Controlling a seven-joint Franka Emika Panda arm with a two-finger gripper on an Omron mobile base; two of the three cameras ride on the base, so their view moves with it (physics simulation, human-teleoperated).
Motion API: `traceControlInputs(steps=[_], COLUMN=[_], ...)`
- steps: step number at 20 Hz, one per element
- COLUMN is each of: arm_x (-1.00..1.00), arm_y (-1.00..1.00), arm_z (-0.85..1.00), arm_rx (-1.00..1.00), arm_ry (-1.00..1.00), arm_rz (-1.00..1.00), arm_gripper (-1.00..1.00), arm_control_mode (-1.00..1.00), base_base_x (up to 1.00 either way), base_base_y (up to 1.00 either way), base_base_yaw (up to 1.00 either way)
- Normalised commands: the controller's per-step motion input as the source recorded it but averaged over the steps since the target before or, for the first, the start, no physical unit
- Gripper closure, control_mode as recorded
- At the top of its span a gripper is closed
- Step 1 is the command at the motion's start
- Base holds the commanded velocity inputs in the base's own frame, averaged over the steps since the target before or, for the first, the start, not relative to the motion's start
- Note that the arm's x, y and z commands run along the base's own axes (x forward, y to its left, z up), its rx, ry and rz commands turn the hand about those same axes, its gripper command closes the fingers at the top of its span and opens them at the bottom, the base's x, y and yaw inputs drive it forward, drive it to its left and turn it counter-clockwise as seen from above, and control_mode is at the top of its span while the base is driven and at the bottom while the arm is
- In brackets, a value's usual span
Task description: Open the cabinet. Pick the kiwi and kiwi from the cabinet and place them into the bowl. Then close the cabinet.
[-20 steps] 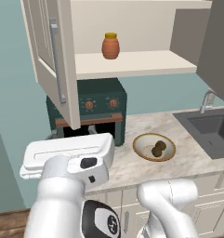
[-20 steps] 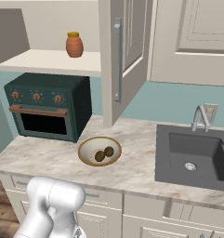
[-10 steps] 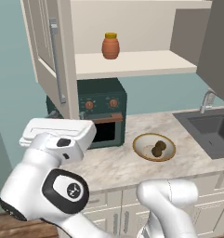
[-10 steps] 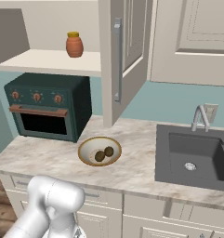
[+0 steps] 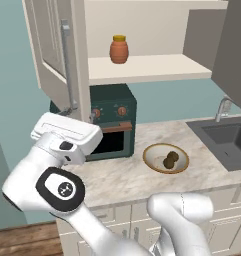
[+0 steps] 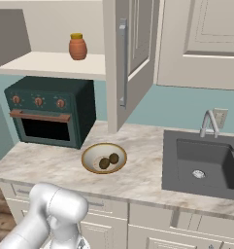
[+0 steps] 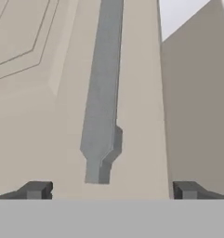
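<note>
1. Left base view: cabinet [image 5: 142, 65] open, both doors swung out; left door [image 5: 54, 50] with its grey bar handle [image 5: 67, 65] just above the arm.
2. Toaster oven [image 5: 109, 127] under the shelf; jar [image 5: 119, 49] on the shelf.
3. Bowl [image 6: 104, 158] on the counter, both kiwis [image 6: 108, 161] inside, touching.
4. Gripper [image 7: 111, 189]: jaws wide, holding nothing, facing the handle's lower end.

handle [image 7: 102, 93]: top cut by frame edge | cabinet [image 5: 67, 60]: top cropped | sink [image 5: 229, 142]: right side cropped
</note>
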Motion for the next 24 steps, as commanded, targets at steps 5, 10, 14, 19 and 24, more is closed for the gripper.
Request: traceControlInputs(steps=[5, 10, 14, 19, 24], arm_x=[0.93, 1.0, 1.0, 1.0, 1.0], arm_y=[-0.59, -0.71, -0.61, -0.36, -0.16], arm_z=[-0.28, -0.3, -0.17, -0.01, 0.0], arm_rx=[0.01, 0.03, 0.09, 0.11, 0.12], arm_ry=[-0.12, -0.08, -0.03, 0.0, 0.03], arm_rz=[-0.14, -0.14, -0.11, -0.11, -0.1], arm_gripper=[-1.0, -1.0, -1.0, -1.0, -1.0], arm_control_mode=[-1.0, -1.0, -1.0, -1.0, -1.0], base_base_x=[0.0, 0.0, 0.0, 0.0, 0.0], base_base_y=[0.0, 0.0, 0.0, 0.0, 0.0], base_base_yaw=[0.0, 0.0, 0.0, 0.0, 0.0])
